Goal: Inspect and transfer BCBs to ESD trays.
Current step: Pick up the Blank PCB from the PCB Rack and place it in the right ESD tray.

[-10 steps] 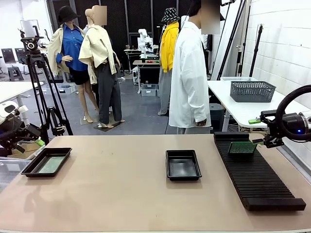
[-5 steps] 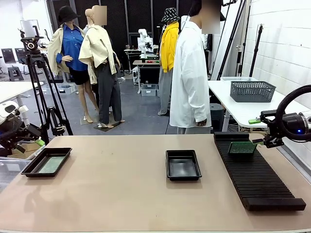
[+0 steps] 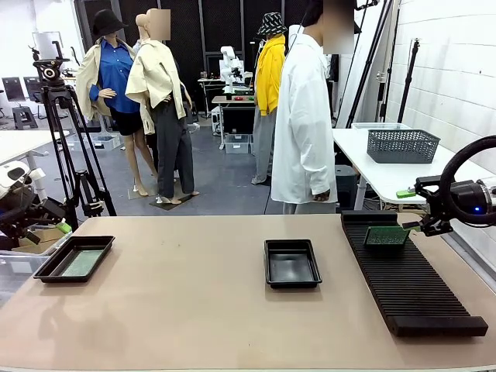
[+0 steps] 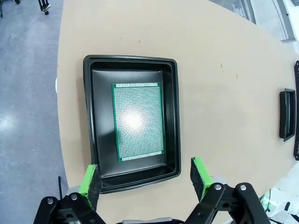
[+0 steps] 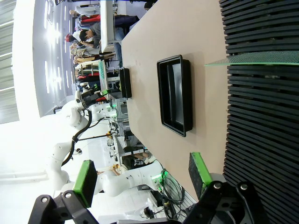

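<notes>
- Table [image 3: 194,310]: tan top. A person in a white coat [image 3: 302,124] stands at the far edge.
- Slotted rack [image 3: 411,287]: black, on the table's right side. The upright BCB [image 3: 386,235] stands in a slot near its far end.
- Left ESD tray [image 4: 93,116]: at the table's left edge. The flat BCB [image 4: 138,121] lies on its floor.
- Centre ESD tray [image 3: 292,284]: at mid-table.
- Left gripper [image 4: 145,176]: fingers fully apart, holding nothing, above the left ESD tray.
- Right gripper [image 5: 142,175]: fingers fully apart, holding nothing, near the upright BCB without contact.
</notes>
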Robot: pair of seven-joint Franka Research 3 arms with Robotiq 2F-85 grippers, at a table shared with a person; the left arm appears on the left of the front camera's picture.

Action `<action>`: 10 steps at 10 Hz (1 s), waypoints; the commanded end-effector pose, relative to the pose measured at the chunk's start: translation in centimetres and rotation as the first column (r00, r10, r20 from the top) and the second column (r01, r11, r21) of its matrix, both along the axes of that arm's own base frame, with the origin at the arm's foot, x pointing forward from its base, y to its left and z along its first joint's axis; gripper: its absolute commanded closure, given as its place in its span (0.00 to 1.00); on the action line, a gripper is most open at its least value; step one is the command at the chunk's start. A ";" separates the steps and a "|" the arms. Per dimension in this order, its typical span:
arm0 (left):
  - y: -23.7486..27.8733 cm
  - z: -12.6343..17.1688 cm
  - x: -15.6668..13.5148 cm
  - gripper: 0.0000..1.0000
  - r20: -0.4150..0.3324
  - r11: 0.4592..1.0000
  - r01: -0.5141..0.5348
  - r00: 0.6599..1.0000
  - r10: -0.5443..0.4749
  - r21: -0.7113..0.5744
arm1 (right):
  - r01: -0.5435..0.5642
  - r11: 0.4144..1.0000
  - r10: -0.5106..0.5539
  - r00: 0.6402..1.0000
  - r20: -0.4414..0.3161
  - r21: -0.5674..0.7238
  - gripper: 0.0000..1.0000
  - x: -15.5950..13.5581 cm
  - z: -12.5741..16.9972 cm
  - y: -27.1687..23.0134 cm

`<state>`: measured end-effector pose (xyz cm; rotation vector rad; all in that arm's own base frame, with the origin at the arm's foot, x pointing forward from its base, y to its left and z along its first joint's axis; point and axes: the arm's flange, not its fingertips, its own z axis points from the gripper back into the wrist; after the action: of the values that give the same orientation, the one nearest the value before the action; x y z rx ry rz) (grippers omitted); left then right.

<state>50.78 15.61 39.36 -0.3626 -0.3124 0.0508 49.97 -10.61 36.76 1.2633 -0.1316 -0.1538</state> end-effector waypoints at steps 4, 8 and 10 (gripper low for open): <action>2.1 2.5 -1.6 0.00 -0.021 0.896 0.137 0.987 -0.161 -0.422 | 0.010 1.000 -0.010 1.000 -0.004 -0.008 0.00 -0.3 0.0 0.3; 3.8 2.2 -2.0 0.00 -0.028 0.743 0.192 0.962 -0.272 -0.642 | 0.010 1.000 -0.010 1.000 -0.004 -0.008 0.00 -0.3 0.0 0.3; 4.7 1.4 -2.4 0.00 0.007 0.637 0.240 0.938 -0.345 -0.733 | 0.010 1.000 -0.010 1.000 -0.004 -0.008 0.00 -0.3 0.0 0.3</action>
<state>47.72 19.01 40.67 -1.1341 -0.0694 -0.0901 49.97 -10.62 36.77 1.2633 -0.1318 -0.1539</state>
